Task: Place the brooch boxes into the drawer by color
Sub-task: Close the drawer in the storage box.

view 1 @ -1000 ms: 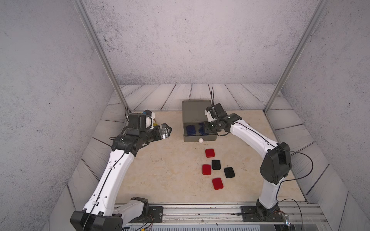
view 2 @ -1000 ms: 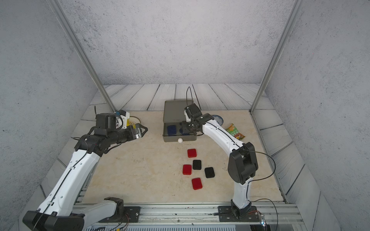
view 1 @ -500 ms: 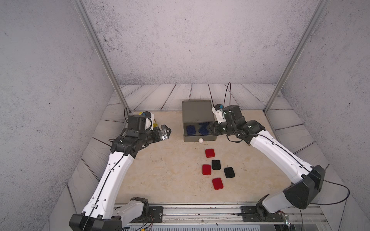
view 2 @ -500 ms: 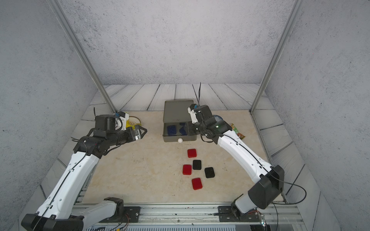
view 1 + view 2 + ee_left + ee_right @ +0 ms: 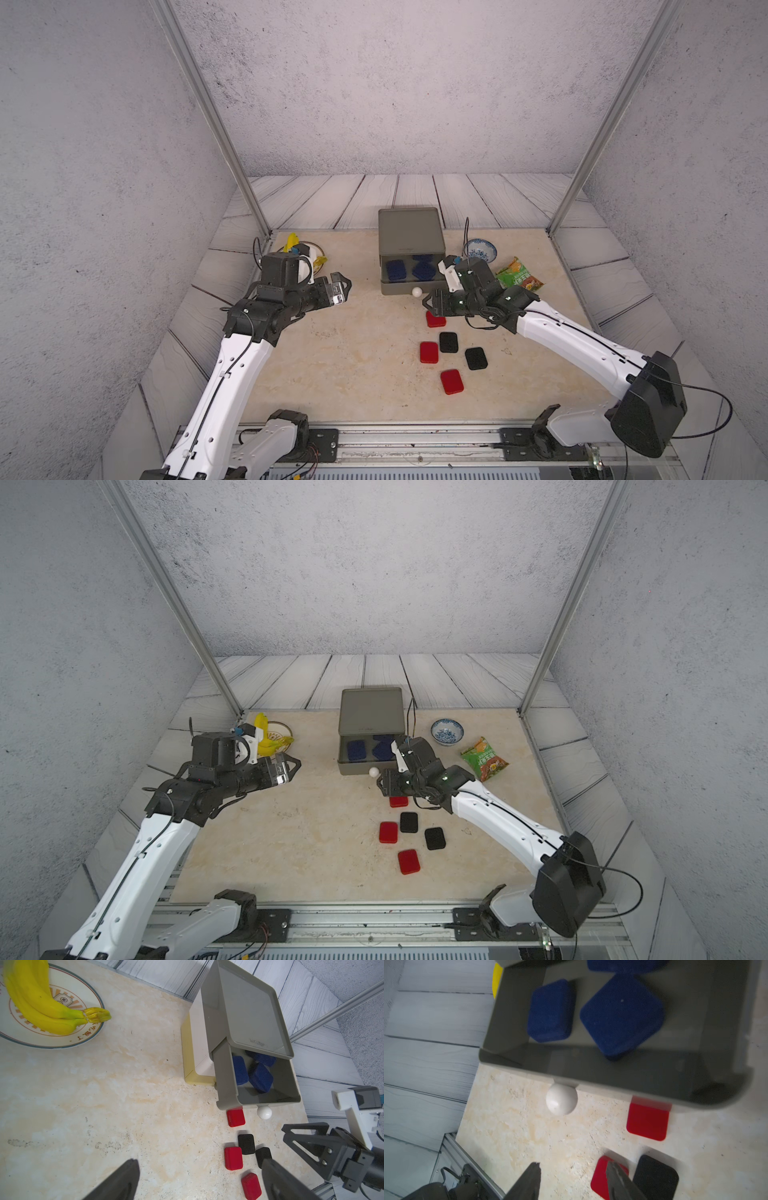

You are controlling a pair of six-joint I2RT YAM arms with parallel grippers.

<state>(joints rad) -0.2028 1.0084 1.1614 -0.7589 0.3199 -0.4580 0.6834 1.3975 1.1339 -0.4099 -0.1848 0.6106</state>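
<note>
Grey top tier (image 5: pixel 401 287) of the drawer chest (image 5: pixel 409 232) stands pulled out, three navy boxes (image 5: pixel 395 269) lying inside, one half under the chest's top. White tier (image 5: pixel 199 1043) and yellow tier (image 5: pixel 188 1047) below are shut. Right gripper (image 5: pixel 425 303) hangs just in front of the white knob (image 5: pixel 416 292), jaws partly apart, nothing between them. Left gripper (image 5: pixel 345 291) hovers well off to the side, spread wide, empty. On the table are three red boxes (image 5: pixel 435 320) and two black boxes (image 5: pixel 448 342); the nearest red one sits close under the open tier's front. Risks, as judged: with the grey tier out, it overhangs the lower tiers, so a lower one pulled open may be hard to drop into. A push on the knob with part-open jaws could slip off the ball, or skid the light chest backward with no hand bracing it. Going for the nearest red box, a finger could clip the knob or the tier front. One red box (image 5: pixel 429 352) lies just beside a black one, so a wide grasp may drag both along. Any red box dropped into the grey tier would mix colours.
</note>
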